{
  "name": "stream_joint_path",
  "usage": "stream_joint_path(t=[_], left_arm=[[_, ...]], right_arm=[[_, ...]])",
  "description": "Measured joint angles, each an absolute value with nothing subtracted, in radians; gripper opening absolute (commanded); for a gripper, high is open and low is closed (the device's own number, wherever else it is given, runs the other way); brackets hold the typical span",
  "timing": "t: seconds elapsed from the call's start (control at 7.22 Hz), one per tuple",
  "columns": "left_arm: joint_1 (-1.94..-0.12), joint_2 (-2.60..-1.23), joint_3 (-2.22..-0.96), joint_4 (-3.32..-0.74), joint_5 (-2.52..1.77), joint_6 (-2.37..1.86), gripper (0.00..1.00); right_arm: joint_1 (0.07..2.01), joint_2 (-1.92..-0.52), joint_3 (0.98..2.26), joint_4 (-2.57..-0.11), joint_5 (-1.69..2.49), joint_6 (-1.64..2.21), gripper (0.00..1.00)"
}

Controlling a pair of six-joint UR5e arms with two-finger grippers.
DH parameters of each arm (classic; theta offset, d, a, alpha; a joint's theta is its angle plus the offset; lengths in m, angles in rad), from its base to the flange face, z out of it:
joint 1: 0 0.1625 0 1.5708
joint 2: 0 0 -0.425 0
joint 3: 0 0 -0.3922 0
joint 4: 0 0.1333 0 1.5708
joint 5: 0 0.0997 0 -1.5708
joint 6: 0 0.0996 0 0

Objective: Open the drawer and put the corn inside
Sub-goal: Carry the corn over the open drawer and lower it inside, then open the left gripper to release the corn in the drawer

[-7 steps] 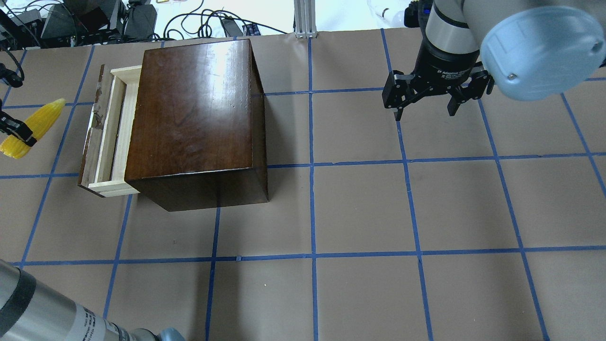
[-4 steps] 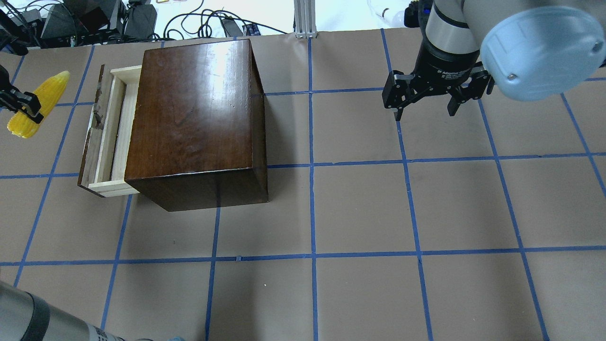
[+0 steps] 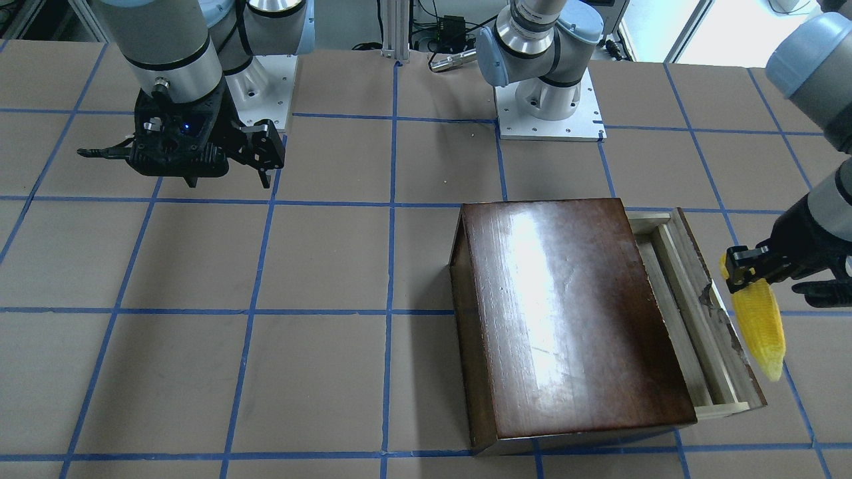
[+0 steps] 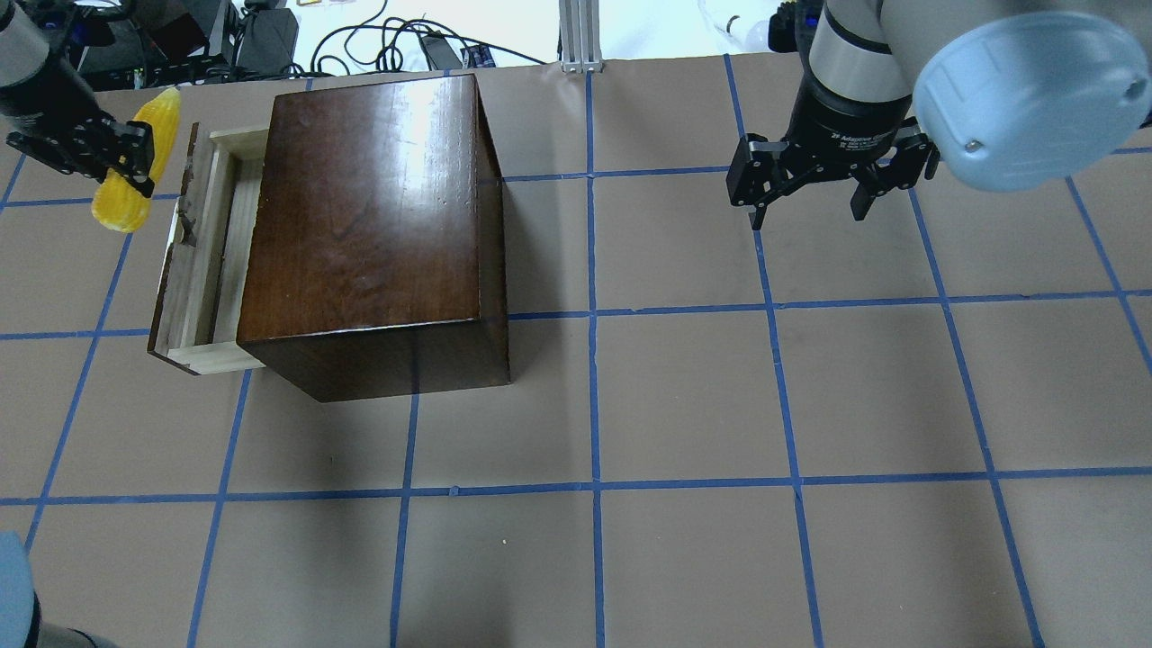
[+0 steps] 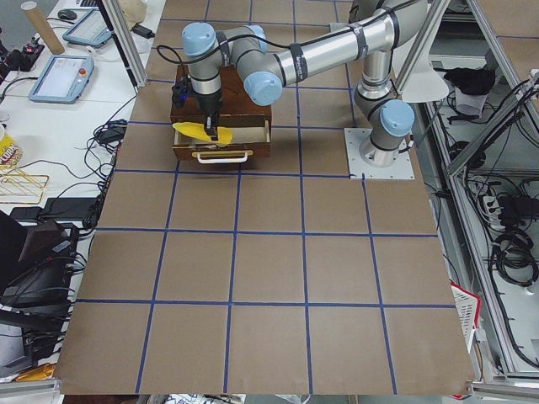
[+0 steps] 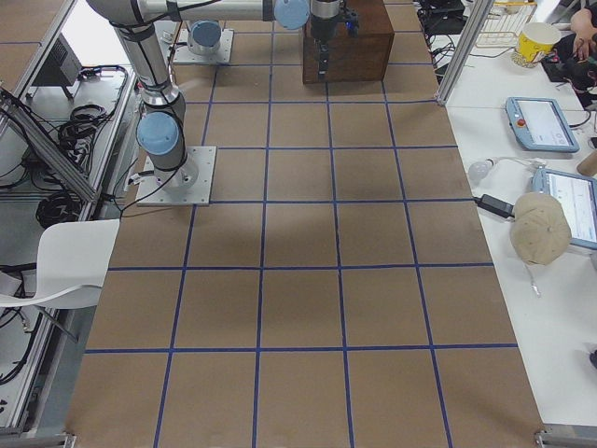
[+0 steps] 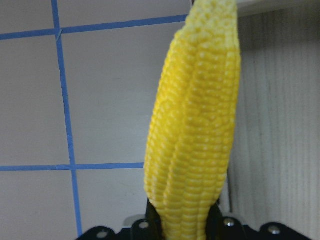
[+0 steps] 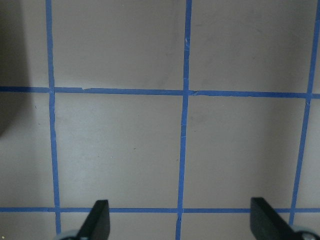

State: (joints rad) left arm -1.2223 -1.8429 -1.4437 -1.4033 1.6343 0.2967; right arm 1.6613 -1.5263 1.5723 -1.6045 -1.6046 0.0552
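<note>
The glossy dark-brown box (image 4: 369, 225) (image 3: 566, 313) stands on the table with its pale wood drawer (image 4: 211, 252) (image 3: 692, 313) pulled partly out. My left gripper (image 4: 126, 157) (image 3: 742, 266) is shut on the yellow corn (image 4: 135, 162) (image 3: 759, 322) (image 7: 195, 135) and holds it in the air just outside the drawer's worn front panel (image 4: 175, 261). In the left wrist view the corn points along the panel's edge. My right gripper (image 4: 810, 211) (image 3: 263, 176) (image 8: 180, 225) is open and empty, hovering over bare table far from the box.
Brown paper with a blue tape grid covers the table (image 4: 684, 396). Cables and equipment (image 4: 180, 40) lie past the far edge behind the box. The arm bases (image 3: 549, 106) are mounted at the robot's side.
My left gripper has carried the corn up and toward the drawer, from farther left over the table to just beside the front panel. The right arm has not moved.
</note>
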Motion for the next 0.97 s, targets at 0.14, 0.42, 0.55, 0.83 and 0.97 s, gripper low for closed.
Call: stream_joint_path(t=[0.14, 0.42, 0.55, 0.83, 0.97], left_arm=[[-1.239, -1.845, -1.449, -1.41, 1.606, 0.223, 0.0], [-1.25, -1.857, -1.456, -1.415, 1.579, 0.146, 0.0], [-1.252, -1.861, -1.462, -1.416, 1.571, 0.118, 0.0], [-1.251, -1.864, -1.482, -1.415, 1.555, 0.099, 0.0], [-1.248, -1.865, -1.489, -1.414, 1.555, 0.1, 0.69]], right_arm=[[1.661, -1.526, 1.572, -1.605, -1.605, 0.055, 1.0], [1.661, -1.526, 1.572, -1.605, -1.605, 0.055, 1.0], [1.661, -1.526, 1.572, -1.605, -1.605, 0.055, 1.0], [1.661, -1.526, 1.572, -1.605, -1.605, 0.055, 1.0], [1.661, -1.526, 1.572, -1.605, -1.605, 0.055, 1.0]])
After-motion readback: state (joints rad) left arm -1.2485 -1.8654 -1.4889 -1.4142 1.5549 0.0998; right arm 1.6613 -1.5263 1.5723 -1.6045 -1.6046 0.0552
